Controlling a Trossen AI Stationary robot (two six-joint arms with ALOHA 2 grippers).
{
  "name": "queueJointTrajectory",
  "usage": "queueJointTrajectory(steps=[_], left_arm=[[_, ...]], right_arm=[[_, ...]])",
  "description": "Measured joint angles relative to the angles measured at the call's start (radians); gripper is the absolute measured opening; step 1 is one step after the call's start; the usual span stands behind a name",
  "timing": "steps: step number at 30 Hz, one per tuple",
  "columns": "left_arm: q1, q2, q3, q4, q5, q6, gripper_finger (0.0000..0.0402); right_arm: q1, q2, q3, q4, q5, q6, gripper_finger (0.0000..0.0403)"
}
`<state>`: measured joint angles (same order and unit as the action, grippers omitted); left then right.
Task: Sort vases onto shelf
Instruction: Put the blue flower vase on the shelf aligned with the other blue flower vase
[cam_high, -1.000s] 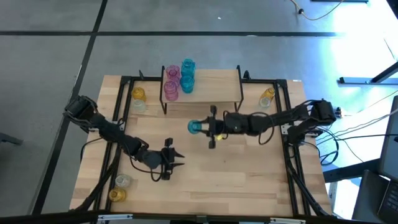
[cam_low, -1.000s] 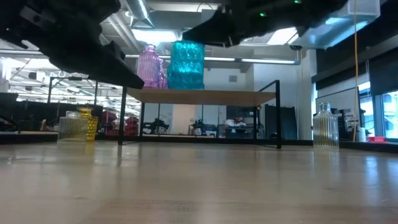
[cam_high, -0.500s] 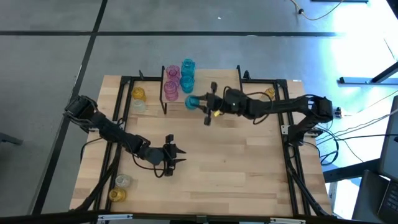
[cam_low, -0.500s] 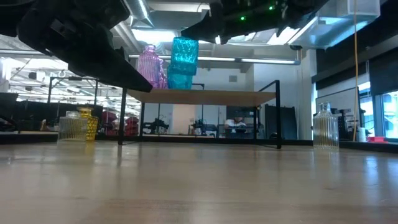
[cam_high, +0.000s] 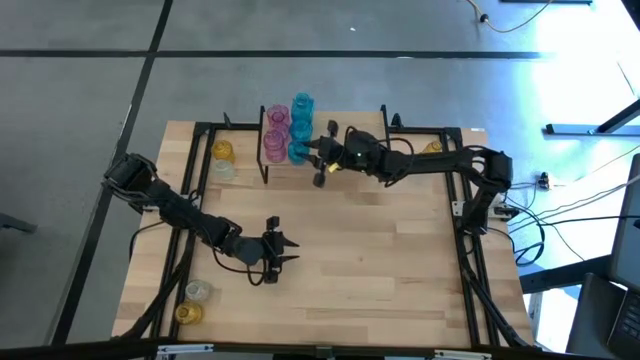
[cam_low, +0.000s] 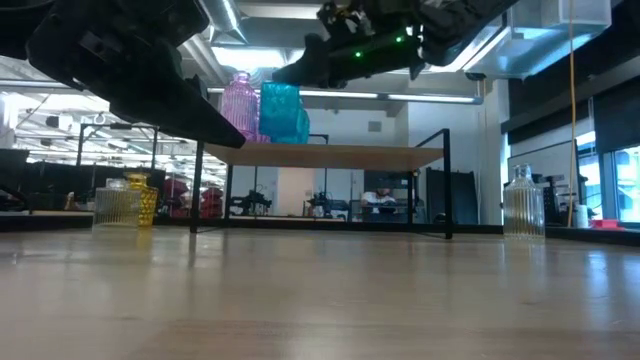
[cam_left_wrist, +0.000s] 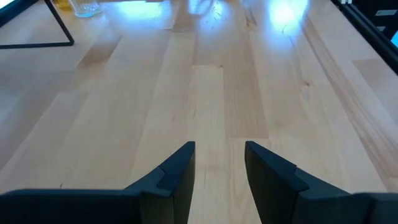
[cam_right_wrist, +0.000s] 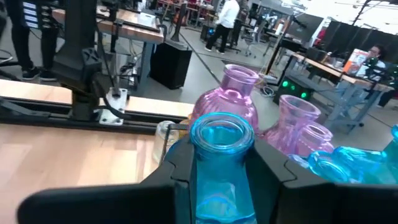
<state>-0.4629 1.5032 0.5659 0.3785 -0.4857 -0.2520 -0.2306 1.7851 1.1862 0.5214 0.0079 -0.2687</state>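
Over the shelf (cam_high: 345, 130), at its left end, the right gripper (cam_high: 312, 153) held a teal vase (cam_right_wrist: 217, 163) clamped between its two fingers, just beside the pink vases (cam_high: 276, 135) and the other teal vases (cam_high: 302, 112) already standing on the board. No brand, label or readable writing showed on any vase, arm or board. From table height the held vase merged with the teal ones (cam_low: 283, 113) behind it, so whether its base touched the board could not be told. An amber vase (cam_high: 222, 151) stood on the tabletop left of the shelf with a clear one just beside it; another amber one (cam_high: 431, 151) was partly hidden by the right arm. Two more (cam_high: 192, 302) sat near the table's front left corner. The left gripper (cam_left_wrist: 217, 163) hung over bare wood near the table's middle, fingers parted and holding nothing. People stood blurred in the room behind.
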Motion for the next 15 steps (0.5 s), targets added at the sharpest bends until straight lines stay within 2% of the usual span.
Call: queueJointTrajectory(steps=[6,15], left_arm=[[0.0,0.0,0.0,0.0,-0.001,0.0,0.0133],[0.008,0.0,0.0,0.0,-0.002,0.001,0.0133]], right_arm=[[-0.016,0.0,0.0,0.0,0.051,0.007,0.0081],[-0.026,0.014,0.0,0.009,0.043,0.054,0.0081]])
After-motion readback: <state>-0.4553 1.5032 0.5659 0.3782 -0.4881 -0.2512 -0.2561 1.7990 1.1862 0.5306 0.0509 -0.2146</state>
